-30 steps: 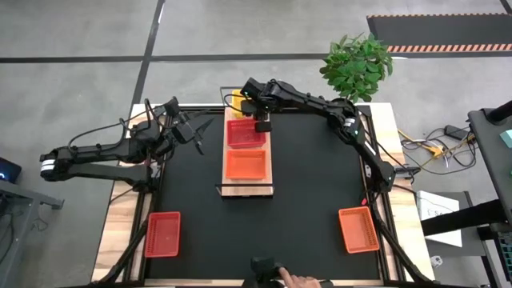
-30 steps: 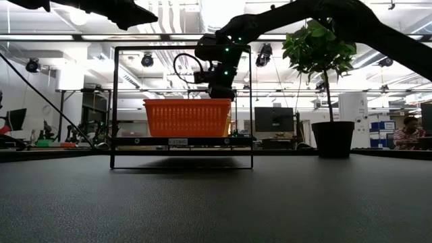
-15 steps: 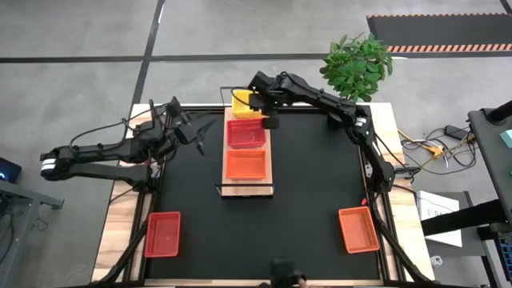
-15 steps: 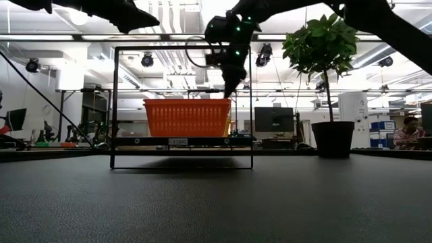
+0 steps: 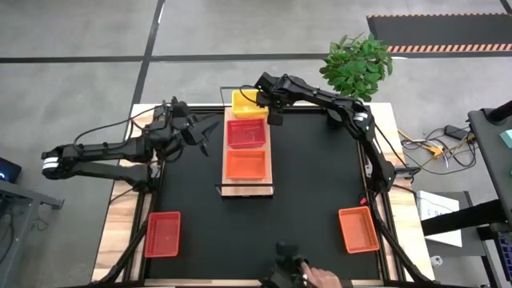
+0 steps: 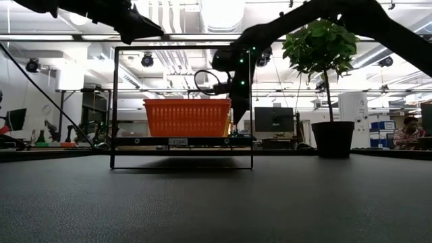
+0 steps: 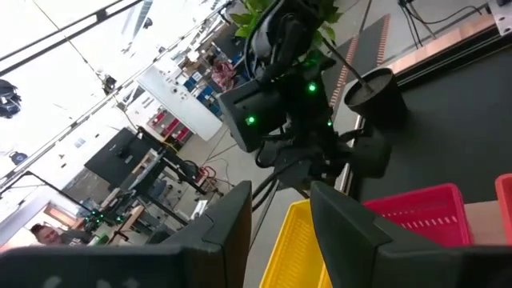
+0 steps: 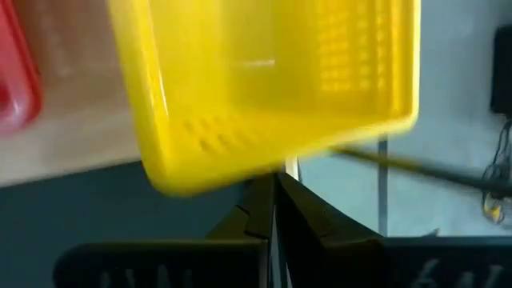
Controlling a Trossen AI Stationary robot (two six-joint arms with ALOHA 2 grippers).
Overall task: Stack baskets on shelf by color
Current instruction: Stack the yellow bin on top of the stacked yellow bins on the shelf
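The light-wood shelf (image 5: 240, 189) lies lengthwise in the middle of the black mat. Three baskets sit in a row on it, bottoms down: yellow (image 5: 248, 102) at the far end, red (image 5: 246, 133) in the middle, orange (image 5: 246, 165) toward the near end. My right gripper (image 5: 274, 118) is shut and points steeply down just off the yellow basket's near right corner (image 8: 172, 180), with nothing between its fingers. My left gripper (image 5: 211, 128) hovers open and empty, left of the shelf beside the red basket. Its wrist view looks across at the yellow basket (image 7: 300, 248).
A loose red basket (image 5: 163, 234) lies at the mat's near left and a loose orange one (image 5: 358, 229) at the near right. A potted plant (image 5: 358, 64) stands on the mat at its far edge, toward the right. A person's hand (image 5: 322, 278) shows at the near edge.
My right gripper has drawn off the shelf toward the table's right edge and sunk a little, and its fingers have come together. The yellow basket, half hidden under the arm before, now shows whole at the shelf's far end.
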